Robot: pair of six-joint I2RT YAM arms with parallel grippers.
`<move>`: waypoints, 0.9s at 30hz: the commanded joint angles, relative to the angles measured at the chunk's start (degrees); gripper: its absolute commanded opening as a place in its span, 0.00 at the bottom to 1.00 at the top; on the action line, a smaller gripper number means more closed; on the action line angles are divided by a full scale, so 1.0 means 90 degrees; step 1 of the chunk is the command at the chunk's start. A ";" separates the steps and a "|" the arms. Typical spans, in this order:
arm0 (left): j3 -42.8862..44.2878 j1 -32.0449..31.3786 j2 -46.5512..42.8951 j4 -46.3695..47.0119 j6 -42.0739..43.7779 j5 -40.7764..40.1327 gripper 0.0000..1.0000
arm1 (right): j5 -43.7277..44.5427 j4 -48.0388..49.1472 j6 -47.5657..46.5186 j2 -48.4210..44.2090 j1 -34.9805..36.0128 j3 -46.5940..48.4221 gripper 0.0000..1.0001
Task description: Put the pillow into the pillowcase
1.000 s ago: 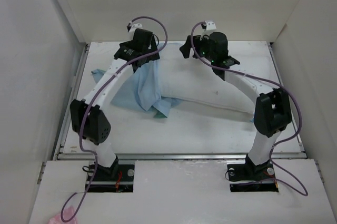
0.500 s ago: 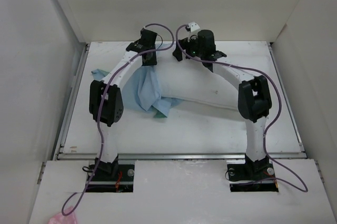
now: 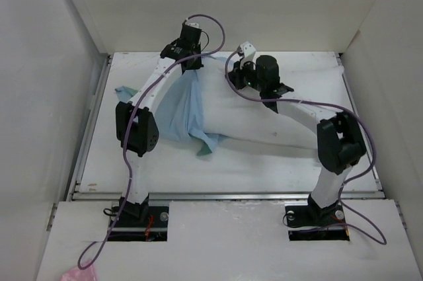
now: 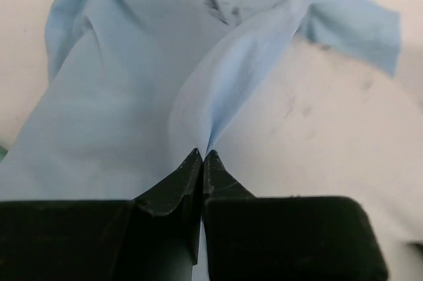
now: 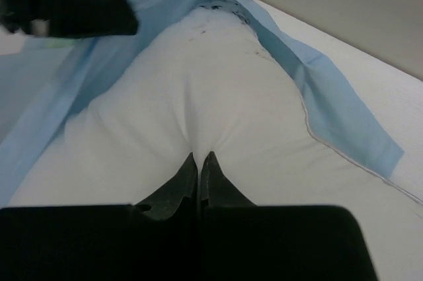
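The white pillow lies across the table, its left end under the light-blue pillowcase. My left gripper is shut on a fold of the pillowcase, the cloth pinched between its tips and pulled taut. My right gripper is shut on a pinch of the pillow; white fabric puckers into its tips. In the right wrist view the pillowcase wraps over the pillow's far end like a hood.
White walls enclose the table on the left, back and right. A metal rail runs along the near edge. A loose pillowcase corner hangs off the pillow's front, another sticks out at the left.
Both grippers were open and have shut, the left on the pillowcase, the right on the pillow. The left arm reached farther back; the pillowcase covers about as much of the pillow's left end as before.
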 commanded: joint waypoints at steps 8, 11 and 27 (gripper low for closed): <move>0.0142 -0.1193 -0.1692 0.0360 0.0422 -0.0140 0.00 | -0.1407 0.0826 0.0041 -0.0056 0.1121 -0.0310 0.00; 0.0142 -0.1535 -0.1750 0.0058 0.0169 -0.0209 0.00 | -0.0542 0.1834 0.1081 0.0101 0.1200 -0.0269 0.00; -0.4690 -0.2560 -0.4690 0.0437 -0.2195 -0.0426 0.00 | 0.2536 0.3931 0.4915 -0.0182 -0.0538 -0.0700 0.00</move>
